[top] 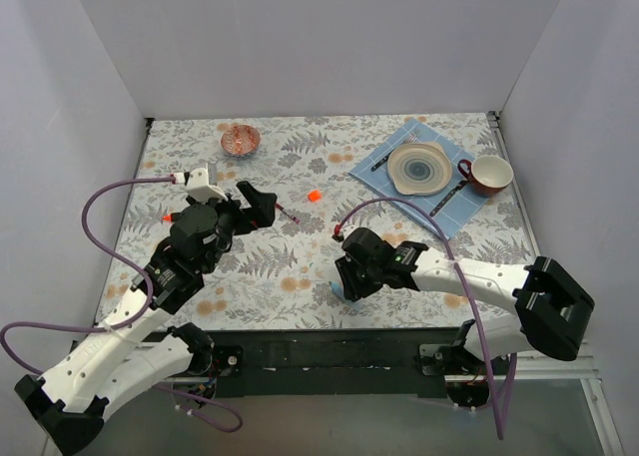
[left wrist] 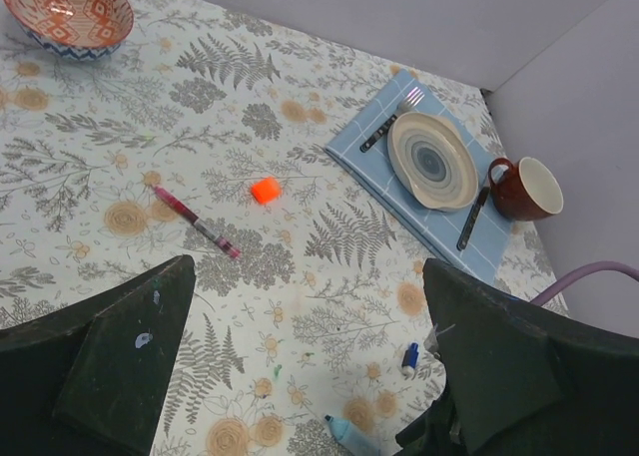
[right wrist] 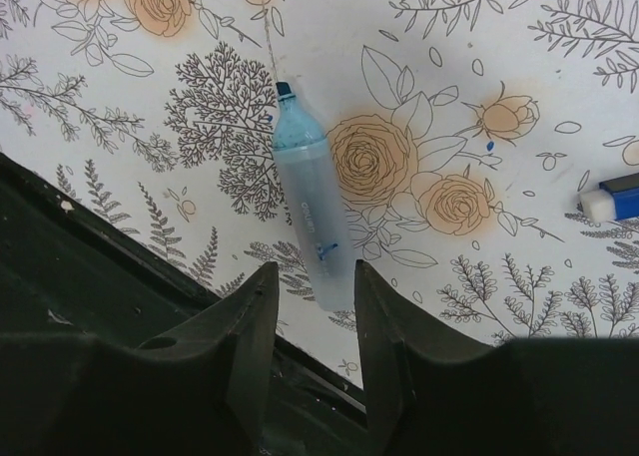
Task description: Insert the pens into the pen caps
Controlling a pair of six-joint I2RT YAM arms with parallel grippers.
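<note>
The left arm (top: 130, 316) is stretching up the left side of the tabletop (top: 300, 167), the left claw (top: 262, 205) hanging above the surface with its jaws spread wide. The right arm (top: 479, 276) is lying low along the near edge, the right claw (top: 344, 281) pointing down near the middle, its fingers (right wrist: 250, 326) sitting half-parted.

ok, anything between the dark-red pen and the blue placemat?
Just the orange cap, lying apart from both the dark-red pen and the placemat. Left wrist view shows it best.

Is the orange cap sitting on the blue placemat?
No, the orange cap lies on the flowered tablecloth, apart from the blue placemat.
</note>
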